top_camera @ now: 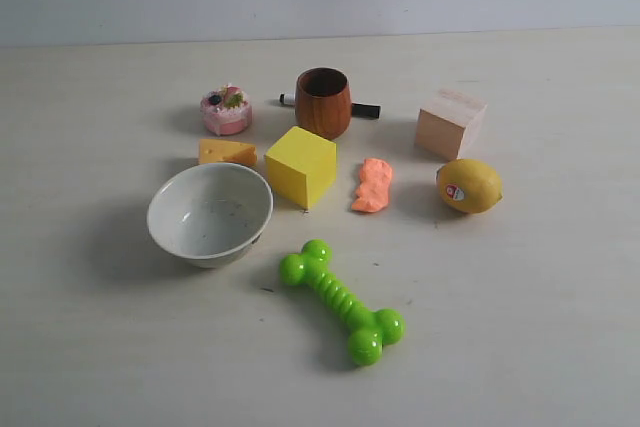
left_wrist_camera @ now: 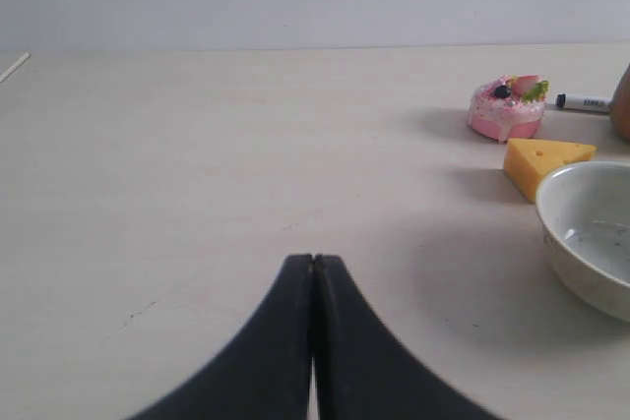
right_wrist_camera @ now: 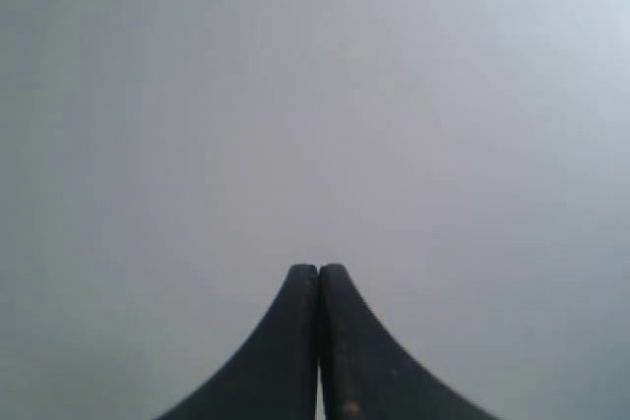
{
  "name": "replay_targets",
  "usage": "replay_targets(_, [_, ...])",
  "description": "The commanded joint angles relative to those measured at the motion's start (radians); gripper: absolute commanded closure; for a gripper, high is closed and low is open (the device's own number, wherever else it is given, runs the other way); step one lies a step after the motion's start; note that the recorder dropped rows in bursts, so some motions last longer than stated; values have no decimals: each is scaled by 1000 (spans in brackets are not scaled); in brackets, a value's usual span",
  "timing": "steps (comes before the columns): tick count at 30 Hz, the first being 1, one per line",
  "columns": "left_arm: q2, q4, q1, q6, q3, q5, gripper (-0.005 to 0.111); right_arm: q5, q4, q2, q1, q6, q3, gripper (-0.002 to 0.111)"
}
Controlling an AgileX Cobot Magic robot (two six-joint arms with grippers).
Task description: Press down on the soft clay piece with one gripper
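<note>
The soft clay piece [top_camera: 373, 186] is a small salmon-orange bumpy lump lying on the table between the yellow cube [top_camera: 300, 165] and the lemon [top_camera: 469, 186]. Neither arm shows in the exterior view. My left gripper [left_wrist_camera: 314, 261] is shut with nothing in it, low over bare table, well away from the clay, which its wrist view does not show. My right gripper [right_wrist_camera: 318, 270] is also shut and empty, facing only a plain grey surface.
A white bowl [top_camera: 210, 213], cheese wedge [top_camera: 227, 153], pink cake toy [top_camera: 226, 110], wooden cup [top_camera: 323, 102] with a marker [top_camera: 365, 110] behind it, wooden block [top_camera: 451, 124] and green bone toy [top_camera: 341, 300] lie round the clay. The left wrist view shows the bowl [left_wrist_camera: 591, 233], cheese wedge [left_wrist_camera: 544, 163] and cake [left_wrist_camera: 507, 108].
</note>
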Motion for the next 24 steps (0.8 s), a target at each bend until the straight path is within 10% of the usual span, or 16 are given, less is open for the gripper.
replay_targets(1, [-6, -2, -8, -2, 0, -7, 107, 9, -1, -5, 3, 183, -55, 108])
replay_targets(7, [-6, -2, -8, -2, 0, -7, 107, 572, -38, 158, 3, 203, -406, 108])
replay_targets(15, [-6, -2, -8, -2, 0, -7, 107, 1111, 382, 671, 59, -579, -911, 108])
replay_targets(24, [-6, -2, -8, -2, 0, -7, 107, 1372, 286, 1184, 286, -458, -1267, 108])
